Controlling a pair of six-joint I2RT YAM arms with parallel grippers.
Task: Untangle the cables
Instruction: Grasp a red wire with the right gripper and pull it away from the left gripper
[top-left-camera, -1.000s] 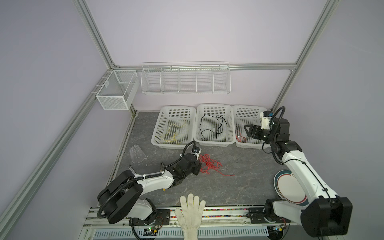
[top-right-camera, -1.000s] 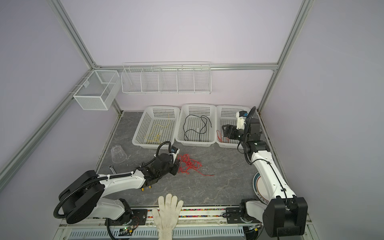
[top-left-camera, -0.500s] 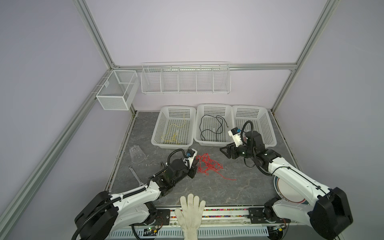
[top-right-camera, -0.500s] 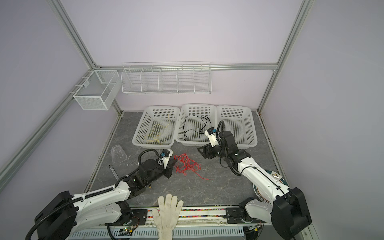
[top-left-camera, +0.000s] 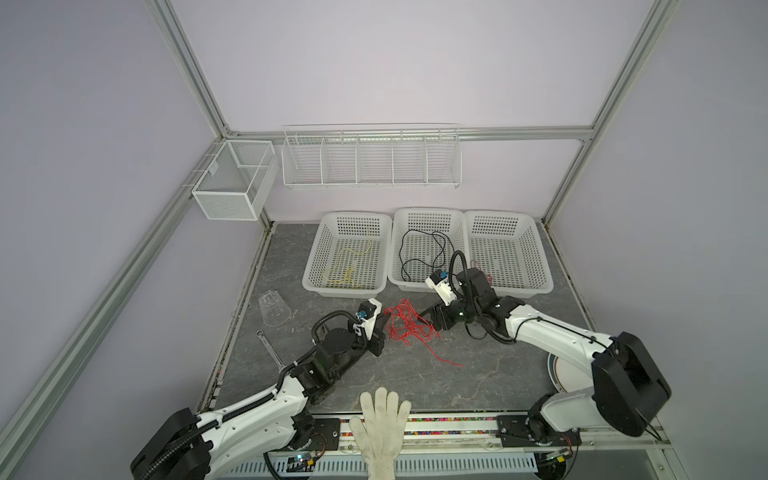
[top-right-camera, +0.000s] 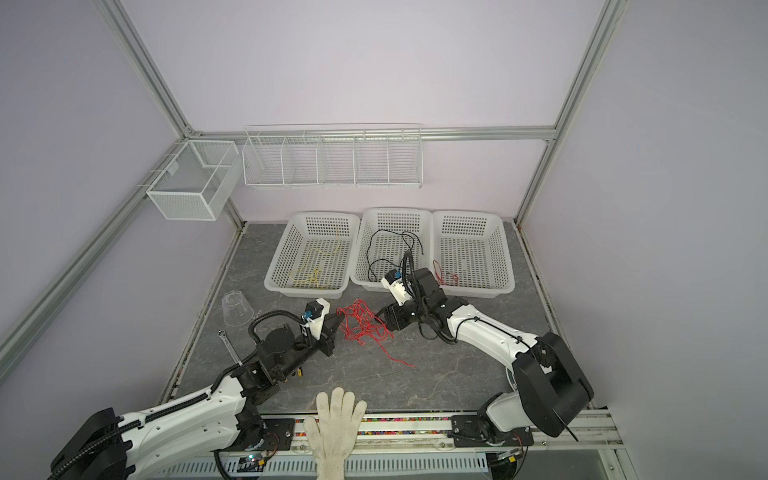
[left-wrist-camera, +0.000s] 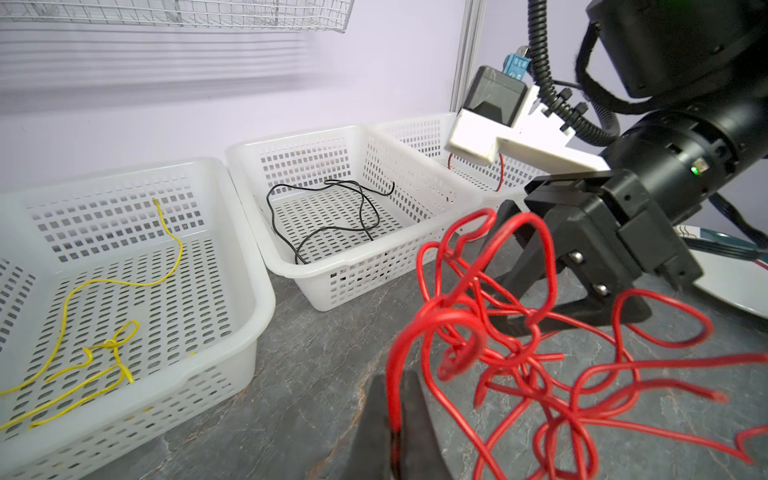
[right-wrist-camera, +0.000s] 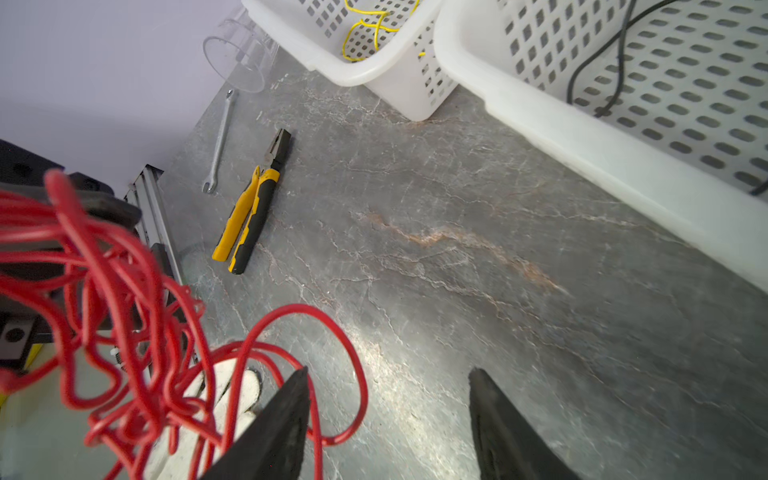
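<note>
Since a second ago my right claw (top-left-camera: 432, 323) is coming away from the right basket (top-left-camera: 505, 214) and down to the red cable (top-left-camera: 405, 328), which is hanging tangled above the tabletop (top-left-camera: 457, 374). Its jaws are standing apart, with one red loop hooking round one of them. My left claw (left-wrist-camera: 395, 390) is clenching a strand of that tangle. The black cable (top-left-camera: 419, 257) is lying in the middle basket (top-left-camera: 428, 211), and the pale yellow cable (top-left-camera: 349, 266) is lying in the left basket (top-left-camera: 357, 215).

Three baskets (top-left-camera: 428, 211) line the table's (top-left-camera: 457, 374) 12 o'clock edge. The cable tangle (top-left-camera: 405, 328) hangs above mid-table, with the left hand (top-left-camera: 386, 322) at its 9 o'clock and the right hand (top-left-camera: 433, 326) at its 3. A glove (top-left-camera: 382, 419) lies at the table's 6 o'clock edge.
</note>
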